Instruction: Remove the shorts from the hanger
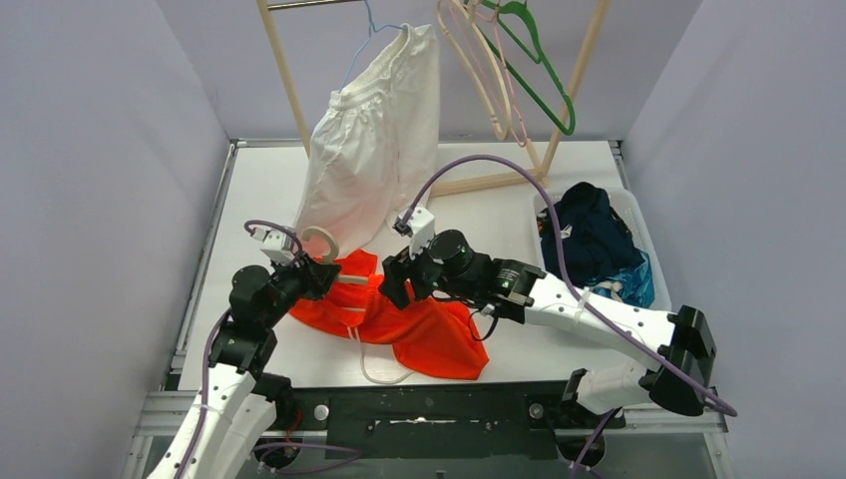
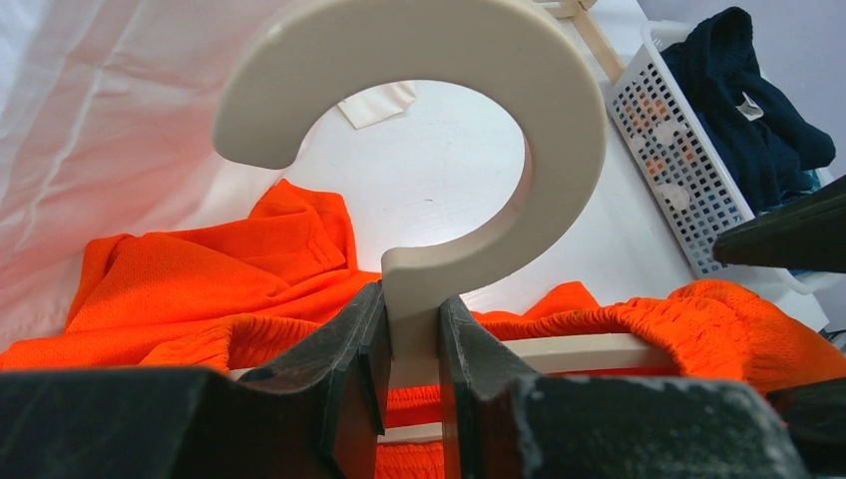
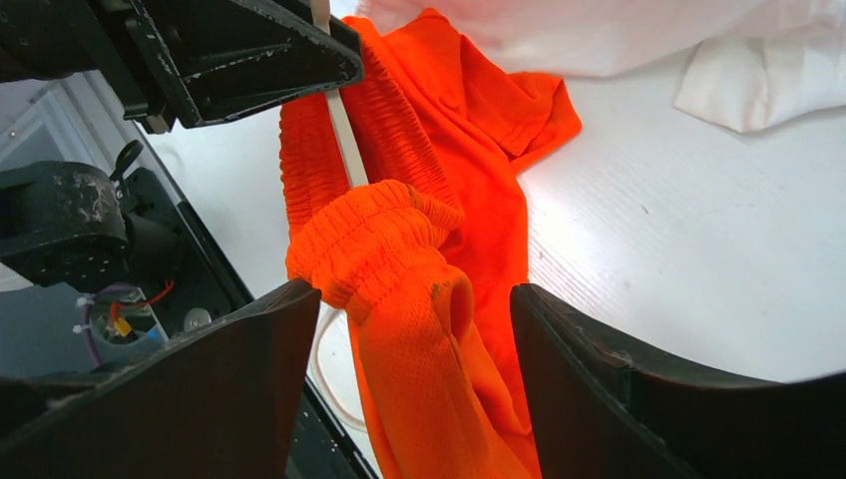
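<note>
Orange shorts (image 1: 429, 334) hide hanger (image 2: 414, 289) bar, seemingly threaded; left jaws grip its neck; right jaws open.

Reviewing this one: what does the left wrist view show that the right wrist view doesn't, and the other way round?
Left wrist only: the left gripper shut on the hook stem of the cream hanger, and the basket holding navy shorts. Both: the right gripper open, fingers either side of the bunched waistband, not clamping it; orange shorts, the hanger's bar, white shorts, the table.
</note>
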Robot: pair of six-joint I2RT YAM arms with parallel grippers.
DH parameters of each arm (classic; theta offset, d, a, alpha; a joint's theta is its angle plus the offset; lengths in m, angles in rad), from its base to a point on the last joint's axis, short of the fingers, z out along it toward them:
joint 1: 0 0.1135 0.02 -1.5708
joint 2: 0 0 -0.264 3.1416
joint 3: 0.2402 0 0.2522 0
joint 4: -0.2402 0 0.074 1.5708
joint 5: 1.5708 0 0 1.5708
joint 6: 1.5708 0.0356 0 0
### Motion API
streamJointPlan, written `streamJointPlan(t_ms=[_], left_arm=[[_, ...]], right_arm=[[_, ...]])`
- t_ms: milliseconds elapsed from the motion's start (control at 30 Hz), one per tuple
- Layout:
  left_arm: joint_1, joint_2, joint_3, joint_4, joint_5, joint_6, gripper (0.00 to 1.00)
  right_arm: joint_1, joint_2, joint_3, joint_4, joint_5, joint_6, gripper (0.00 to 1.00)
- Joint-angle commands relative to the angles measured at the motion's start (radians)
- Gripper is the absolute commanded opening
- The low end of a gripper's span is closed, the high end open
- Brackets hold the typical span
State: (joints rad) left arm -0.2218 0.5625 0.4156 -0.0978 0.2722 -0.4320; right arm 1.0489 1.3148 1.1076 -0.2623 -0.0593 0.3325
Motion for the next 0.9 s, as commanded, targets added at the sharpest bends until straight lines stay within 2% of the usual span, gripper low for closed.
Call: streamJointPlan(t_ms=[0,67,167,267,300,333,400,467,567,700,767,833,867], left_arm=[[-0.004,-0.015,0.032,0.041,-0.009,0.007,0.00],[-0.005,-0.019,0.032,0.040,-0.012,0.007,0.00],[-0.006,-0.021,0.031,0.038,-0.022,0.007,0.00],[-0.007,-0.018,0.032,0.032,-0.030,0.010,0.00],[-0.006,-0.013,0.034,0.029,-0.032,0.011,0.00],[-0.007,-0.011,0.035,0.028,-0.034,0.013,0.00],[-0.007,-0.007,0.037,0.025,-0.034,0.015,0.00],[-0.008,-0.004,0.037,0.025,-0.033,0.015,0.00],[-0.008,0.000,0.037,0.025,-0.031,0.015,0.00],[-0.008,0.004,0.037,0.024,-0.034,0.016,0.00],[-0.007,0.008,0.038,0.023,-0.034,0.017,0.00],[-0.009,0.008,0.038,0.020,-0.036,0.018,0.00],[-0.008,0.008,0.038,0.018,-0.040,0.018,0.00]], right_arm=[[0.021,0.053,0.056,0.041,0.053,-0.017,0.68],[0.021,0.086,0.074,0.022,0.047,-0.022,0.61],[0.024,0.118,0.104,-0.008,0.047,-0.032,0.38],[0.026,0.110,0.107,-0.003,0.081,-0.032,0.21],[0.025,0.101,0.101,0.007,0.086,-0.033,0.18],[0.026,0.093,0.093,0.017,0.088,-0.032,0.19],[0.025,0.080,0.078,0.026,0.087,-0.031,0.31],[0.025,0.076,0.072,0.028,0.097,-0.028,0.53],[0.024,0.086,0.070,0.035,0.095,-0.027,0.62],[0.026,0.128,0.106,0.026,0.035,-0.031,0.46],[0.029,0.142,0.120,0.019,0.079,-0.022,0.31],[0.027,0.137,0.114,0.032,0.109,-0.013,0.08],[0.028,0.128,0.110,0.039,0.107,-0.014,0.02]])
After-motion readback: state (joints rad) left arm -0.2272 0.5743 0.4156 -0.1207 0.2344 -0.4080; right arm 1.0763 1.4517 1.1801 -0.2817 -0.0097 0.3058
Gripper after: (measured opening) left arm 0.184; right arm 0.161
